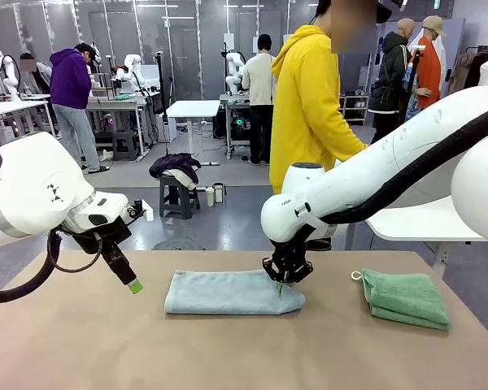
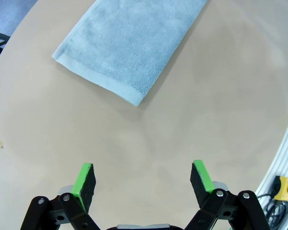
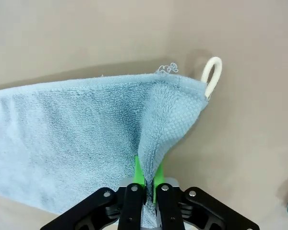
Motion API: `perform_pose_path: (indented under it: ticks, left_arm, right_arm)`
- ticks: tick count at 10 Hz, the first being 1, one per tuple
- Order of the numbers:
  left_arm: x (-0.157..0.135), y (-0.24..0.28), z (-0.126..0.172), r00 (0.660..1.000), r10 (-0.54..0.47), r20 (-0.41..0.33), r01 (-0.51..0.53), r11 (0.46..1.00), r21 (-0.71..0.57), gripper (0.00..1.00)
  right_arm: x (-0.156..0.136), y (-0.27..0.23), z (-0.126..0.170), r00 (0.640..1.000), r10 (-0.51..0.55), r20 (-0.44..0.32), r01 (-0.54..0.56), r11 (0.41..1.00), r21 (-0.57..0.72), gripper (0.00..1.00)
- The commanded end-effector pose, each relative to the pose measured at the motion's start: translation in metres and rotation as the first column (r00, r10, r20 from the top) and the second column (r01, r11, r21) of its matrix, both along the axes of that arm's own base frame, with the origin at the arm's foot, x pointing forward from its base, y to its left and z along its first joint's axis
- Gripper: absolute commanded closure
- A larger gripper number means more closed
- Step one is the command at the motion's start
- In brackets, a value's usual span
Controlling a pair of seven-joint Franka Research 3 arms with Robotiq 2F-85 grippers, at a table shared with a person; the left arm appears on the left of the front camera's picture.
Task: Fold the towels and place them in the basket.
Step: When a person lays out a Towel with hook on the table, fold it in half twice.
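No readable text anywhere. The right arm (image 1: 366, 175) has a small dark marking on its housing near the wrist joint, too small to read. The left arm (image 1: 32, 191) carries a small dark logo mark on its white shell, no letters legible. No labels or print visible on the grey-blue towel (image 1: 232, 292) or the green towel (image 1: 405, 297). Nothing legible in either wrist view.
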State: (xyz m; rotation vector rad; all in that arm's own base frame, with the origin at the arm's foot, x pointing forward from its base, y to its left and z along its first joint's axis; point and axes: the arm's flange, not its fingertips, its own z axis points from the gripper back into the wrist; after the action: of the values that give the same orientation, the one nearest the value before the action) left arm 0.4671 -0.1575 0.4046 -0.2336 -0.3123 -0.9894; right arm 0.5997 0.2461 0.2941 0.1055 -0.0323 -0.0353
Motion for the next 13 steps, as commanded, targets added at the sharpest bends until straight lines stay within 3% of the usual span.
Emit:
perform_pose_path:
  ticks: [1,3,5,8,13]
  left_arm:
    - [0.004,0.0,0.004,1.0,-0.004,-0.013,0.005,1.0,0.009,0.0]
    - [0.004,0.0,0.004,1.0,-0.004,-0.013,0.005,1.0,0.009,0.0]
    - [0.004,0.0,0.004,1.0,-0.004,-0.013,0.005,1.0,0.009,0.0]
    - [0.004,0.0,0.004,1.0,-0.004,-0.013,0.005,1.0,0.009,0.0]
    - [0.004,0.0,0.004,1.0,-0.004,-0.013,0.005,1.0,0.009,0.0]
  right_arm:
    - [-0.009,-0.009,-0.006,1.0,0.011,0.011,-0.011,1.0,-0.019,1.0]
    - [-0.017,-0.007,0.014,0.999,0.019,0.042,-0.017,0.998,-0.061,1.0]
    - [-0.023,-0.016,0.043,0.997,0.073,0.031,-0.064,0.971,-0.232,1.0]
    - [-0.029,-0.03,0.088,0.993,0.09,0.07,-0.058,0.927,-0.371,1.0]
    - [-0.045,0.02,0.123,0.972,0.214,0.096,-0.155,0.894,-0.42,1.0]
